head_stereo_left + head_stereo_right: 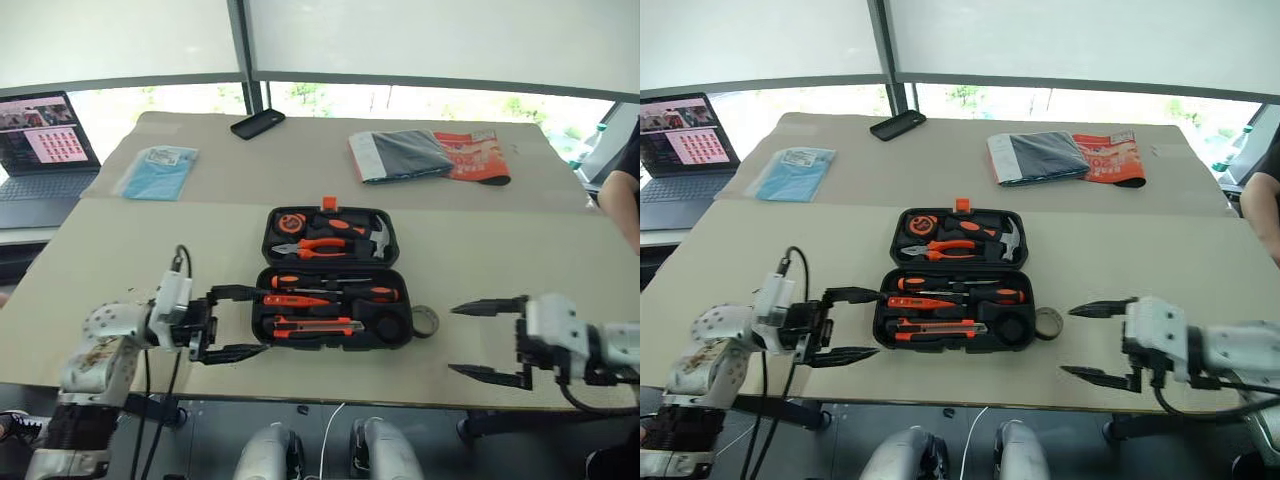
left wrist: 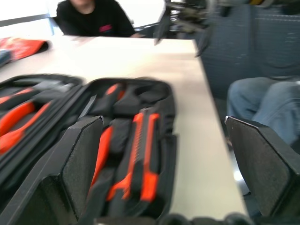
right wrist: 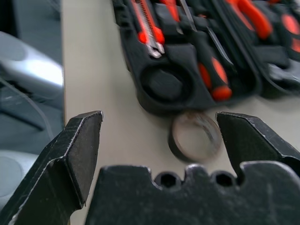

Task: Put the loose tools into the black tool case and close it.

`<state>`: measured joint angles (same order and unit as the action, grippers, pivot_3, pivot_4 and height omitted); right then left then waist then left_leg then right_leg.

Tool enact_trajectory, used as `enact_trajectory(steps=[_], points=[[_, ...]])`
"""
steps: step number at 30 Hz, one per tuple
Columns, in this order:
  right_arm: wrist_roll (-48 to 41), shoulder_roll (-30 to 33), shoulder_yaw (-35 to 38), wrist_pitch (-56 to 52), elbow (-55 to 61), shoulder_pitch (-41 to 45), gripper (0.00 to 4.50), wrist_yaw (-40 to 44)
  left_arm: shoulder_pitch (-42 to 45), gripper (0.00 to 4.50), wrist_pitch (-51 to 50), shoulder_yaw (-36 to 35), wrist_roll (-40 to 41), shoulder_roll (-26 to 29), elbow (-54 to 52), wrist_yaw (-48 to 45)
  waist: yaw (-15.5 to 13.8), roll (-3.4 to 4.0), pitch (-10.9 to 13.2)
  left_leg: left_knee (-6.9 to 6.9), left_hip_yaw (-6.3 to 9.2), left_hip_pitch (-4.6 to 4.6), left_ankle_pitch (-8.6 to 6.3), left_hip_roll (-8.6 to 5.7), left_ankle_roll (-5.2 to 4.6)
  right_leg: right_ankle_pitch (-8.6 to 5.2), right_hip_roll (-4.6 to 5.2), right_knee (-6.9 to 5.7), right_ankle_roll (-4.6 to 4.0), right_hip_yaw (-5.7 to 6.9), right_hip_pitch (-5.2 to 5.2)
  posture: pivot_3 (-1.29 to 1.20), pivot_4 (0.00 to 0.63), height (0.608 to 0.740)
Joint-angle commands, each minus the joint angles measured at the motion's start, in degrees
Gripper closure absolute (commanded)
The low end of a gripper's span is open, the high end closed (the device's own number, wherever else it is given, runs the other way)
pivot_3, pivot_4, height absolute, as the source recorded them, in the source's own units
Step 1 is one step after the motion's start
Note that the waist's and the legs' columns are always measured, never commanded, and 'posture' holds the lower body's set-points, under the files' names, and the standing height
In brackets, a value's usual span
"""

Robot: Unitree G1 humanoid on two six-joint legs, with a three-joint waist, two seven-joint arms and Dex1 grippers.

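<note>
Tape roll (image 1: 424, 321) just right of tool case (image 1: 330, 275)

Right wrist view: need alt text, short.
A small grey tape roll lies on the table just outside the open black tool case, framed between the right gripper's open fingers. In the case sit a utility knife and a screwdriver, beside an empty round slot.

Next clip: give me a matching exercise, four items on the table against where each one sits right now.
Items:
1. tape roll
2. utility knife
3. phone
4. pliers

Places:
A. far edge of the table
B. upper half of the open tool case
C. on the table beside the case's right end
D. front slot of the case's lower half

Pairs: 1-C, 2-D, 3-A, 4-B
</note>
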<state>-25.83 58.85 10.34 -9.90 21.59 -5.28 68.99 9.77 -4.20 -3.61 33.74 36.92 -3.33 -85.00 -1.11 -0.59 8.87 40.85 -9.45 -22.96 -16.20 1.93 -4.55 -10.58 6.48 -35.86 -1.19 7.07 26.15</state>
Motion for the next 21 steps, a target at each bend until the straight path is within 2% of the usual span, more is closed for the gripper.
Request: enact_trajectory(steps=[1, 6, 9, 12, 21], points=[[3.1, 1.0, -4.3, -4.5, -0.3, 3.4, 0.0, -1.3, 0.5, 0.02, -1.3, 0.4, 1.0, -0.3, -3.5, 1.5, -0.3, 0.0, 0.0, 0.0, 0.0, -0.04, 0.0, -0.01, -0.02, 0.0, 0.0, 0.02, 0.0, 0.01, 0.01, 0.0, 0.15, 0.74], [9.9, 0.6, -12.7, -7.9, -4.1, 10.6, 0.0, -2.4, 0.0, 0.02, -1.0, 1.2, 0.4, -0.8, -5.1, 2.6, -0.1, 0.0, 0.0, 0.12, -0.07, -0.17, 0.13, -0.07, 0.19, 0.02, -0.01, 0.1, 0.05, 0.01, 0.03, 0.0, 0.15, 0.74], [13.1, -1.1, -15.9, -6.1, -6.9, 13.6, 0.0, -2.8, -0.9, 0.02, -0.7, 1.0, 0.4, -0.4, -5.7, 2.6, 0.2, -0.03, 0.0, 0.14, -0.07, -0.17, 0.13, -0.07, 0.19, 0.03, 0.01, 0.09, 0.06, 0.0, 0.04, 0.0, 0.15, 0.74], [14.5, -2.1, -17.2, -6.5, -8.6, 15.0, 0.68, -3.0, -1.8, 0.0, -0.6, 0.8, 0.6, -0.1, -6.5, 2.7, 0.3, -0.04, 0.0, 0.12, -0.06, -0.17, 0.15, -0.06, 0.23, 0.03, 0.0, 0.08, 0.06, 0.01, 0.06, 0.0, 0.15, 0.74], [17.6, -1.9, -18.2, -5.3, -11.4, 16.4, 3.77, -2.6, -2.3, 0.0, 0.5, 0.8, 0.2, 0.0, -6.5, 2.7, 0.4, -0.04, 0.0, 0.12, -0.07, -0.17, 0.19, -0.05, 0.29, 0.03, -0.02, 0.04, 0.06, 0.02, 0.07, 0.0, 0.15, 0.74]])
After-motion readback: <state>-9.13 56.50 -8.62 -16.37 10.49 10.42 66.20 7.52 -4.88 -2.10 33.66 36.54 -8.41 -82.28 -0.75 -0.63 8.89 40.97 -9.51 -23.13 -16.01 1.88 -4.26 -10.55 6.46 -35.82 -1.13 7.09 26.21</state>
